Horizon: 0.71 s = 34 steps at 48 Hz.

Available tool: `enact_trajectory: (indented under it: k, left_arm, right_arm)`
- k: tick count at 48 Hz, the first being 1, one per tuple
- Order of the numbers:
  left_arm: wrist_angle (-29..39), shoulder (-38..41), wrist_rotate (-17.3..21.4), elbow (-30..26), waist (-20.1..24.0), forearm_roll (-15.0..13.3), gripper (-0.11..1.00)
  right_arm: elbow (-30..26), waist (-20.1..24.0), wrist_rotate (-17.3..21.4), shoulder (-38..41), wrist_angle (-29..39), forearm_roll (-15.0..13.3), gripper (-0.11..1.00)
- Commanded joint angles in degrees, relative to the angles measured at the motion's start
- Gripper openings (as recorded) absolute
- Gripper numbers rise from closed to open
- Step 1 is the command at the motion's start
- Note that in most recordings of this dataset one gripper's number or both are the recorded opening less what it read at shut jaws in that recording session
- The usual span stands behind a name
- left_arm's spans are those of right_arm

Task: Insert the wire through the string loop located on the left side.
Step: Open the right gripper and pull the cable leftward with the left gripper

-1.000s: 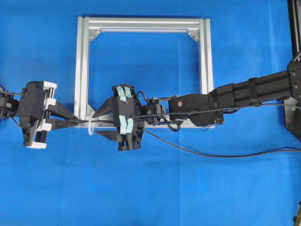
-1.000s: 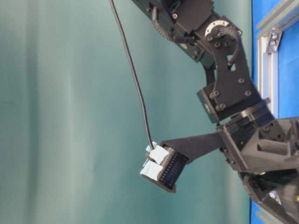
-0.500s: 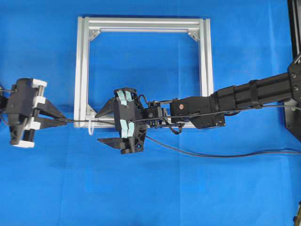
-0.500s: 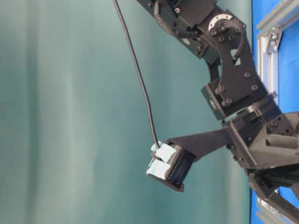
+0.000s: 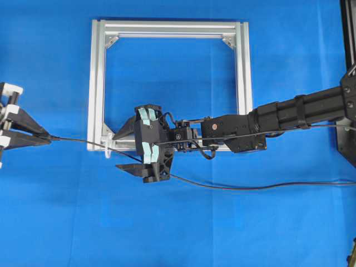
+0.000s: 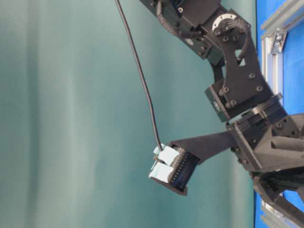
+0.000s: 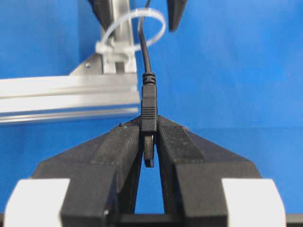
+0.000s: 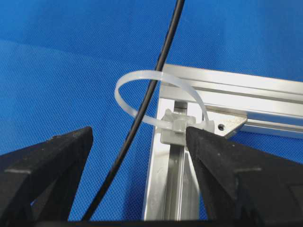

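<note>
The blue surface [image 5: 183, 233] carries a silver aluminium frame [image 5: 239, 67], lying flat with its open rectangle toward the top of the overhead view. The right arm [image 5: 300, 111] reaches across from the right edge and parks the right hand [image 5: 130, 150] over the frame's lower left corner; its jaws stand wide apart and grip nothing, one on each side of the corner in the right wrist view, probably so that the wire can run freely between them. The left hand [image 5: 25, 132] sits at the far left edge of the overhead view, well apart from the frame, its jaws clamped together on the plug [image 7: 148, 111] at the wire's end. Holding by the rigid plug, not the limp cable, likely gives a firm, straight pull. The wire [image 5: 250, 186] is a long thin black cable; it comes in from the right edge, curves along the surface below the right arm, rises under the right hand, passes the corner and runs on in a nearly straight line to the left hand. The plug is a small dark ribbed body, upright between the jaws, with its brass-coloured tip showing between the pads. The string loop [image 8: 142, 92] is a thin white band, fixed by a small white block to the frame corner and standing out past the frame's edge. Both wrist views show the wire passing through the loop's opening, so the insertion appears done and the slack is being drawn through.
</note>
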Motion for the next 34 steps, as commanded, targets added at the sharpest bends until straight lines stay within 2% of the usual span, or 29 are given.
enact_trajectory:
  k: [1,14,28,31,34]
  left_arm:
    - [-0.1,-0.6,-0.1,-0.5,-0.2,0.1,0.06]
    - [-0.6,1.5,-0.1,-0.3,-0.2,0.1,0.06]
    - [-0.2,1.5,-2.3,-0.3,-0.2,0.2,0.07]
    - [0.1,1.5,-3.1,-0.3,-0.2,0.2,0.14]
    - [0.5,1.5,-3.7,-0.3,-0.2,0.1,0.31]
  right_arm:
    - [-0.4,0.2,0.1,-3.2,-0.1,0.2,0.93]
    - [-0.5,0.4,0.1,-3.2,-0.2,0.2,0.93]
    - [-0.6,0.5,0.1,-3.2,-0.2,0.2,0.93]
    - [-0.6,0.5,0.1,-3.2,-0.2,0.2,0.93]
    - [-0.6,0.5,0.1,-3.2,-0.2,0.2,0.93]
